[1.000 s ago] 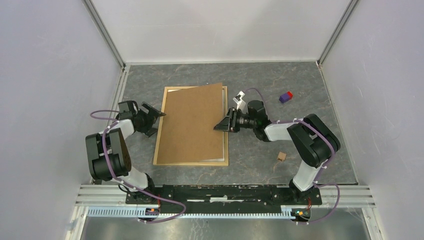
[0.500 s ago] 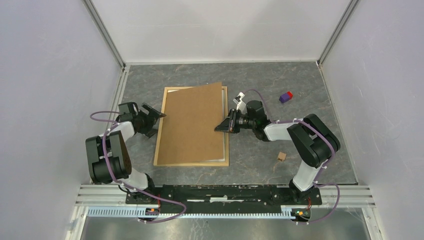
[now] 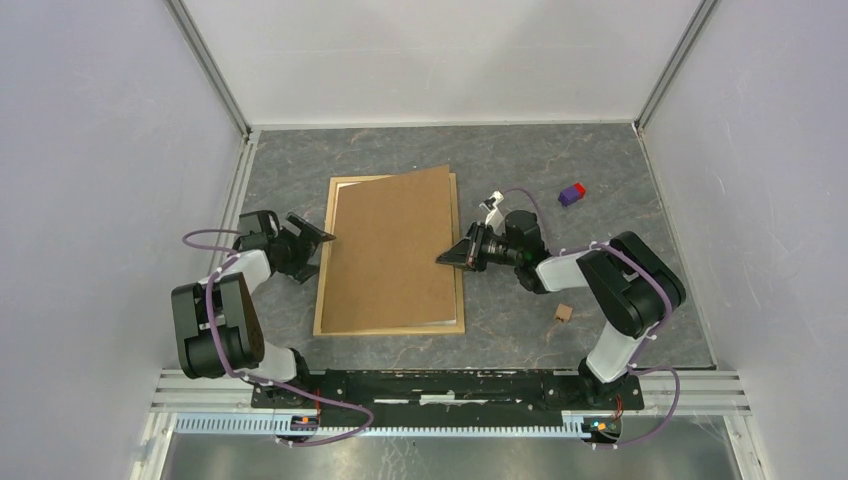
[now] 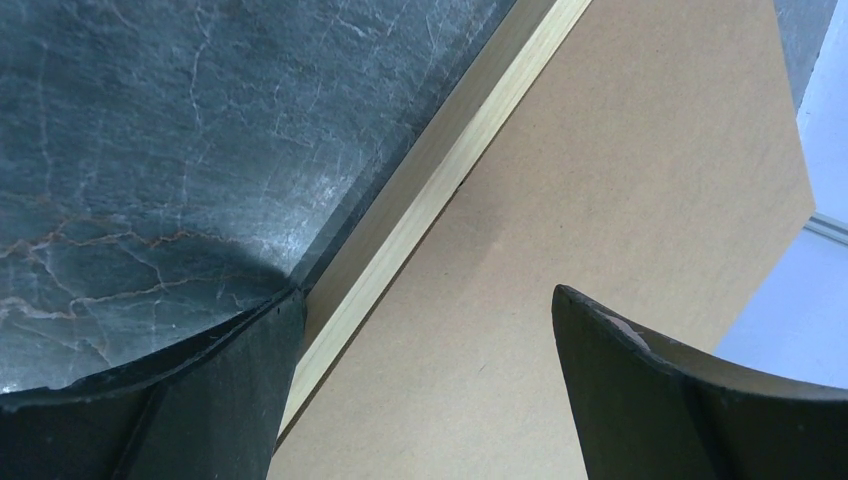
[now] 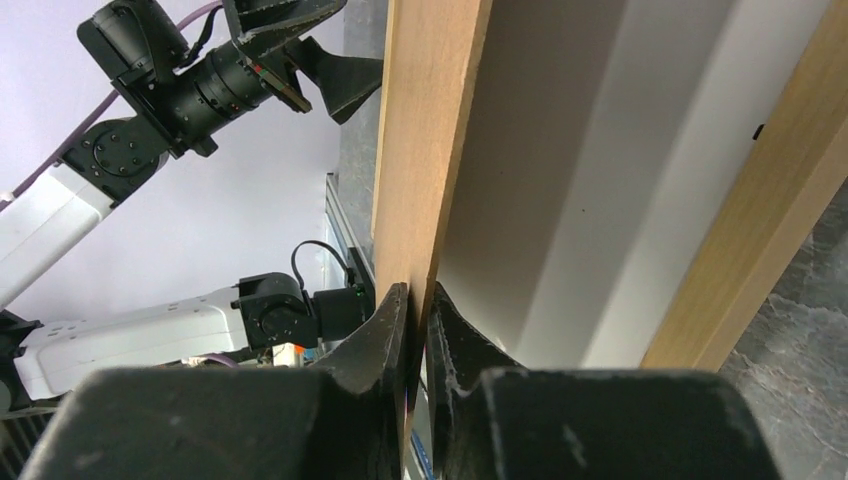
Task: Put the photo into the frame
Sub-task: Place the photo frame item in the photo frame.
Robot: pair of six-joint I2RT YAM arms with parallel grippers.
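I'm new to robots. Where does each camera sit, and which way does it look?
Top external: fixed above and behind, looking down at the table, the frame, the left arm and right arm.
Left wrist: on the left arm, looking down through the open left hand at the frame's rail and the backing board.
Right wrist: on the right arm, looking across toward the left; the right hand pinches the board's raised edge.
Shared: both wrist views see board and frame; the right one also catches the left hand.
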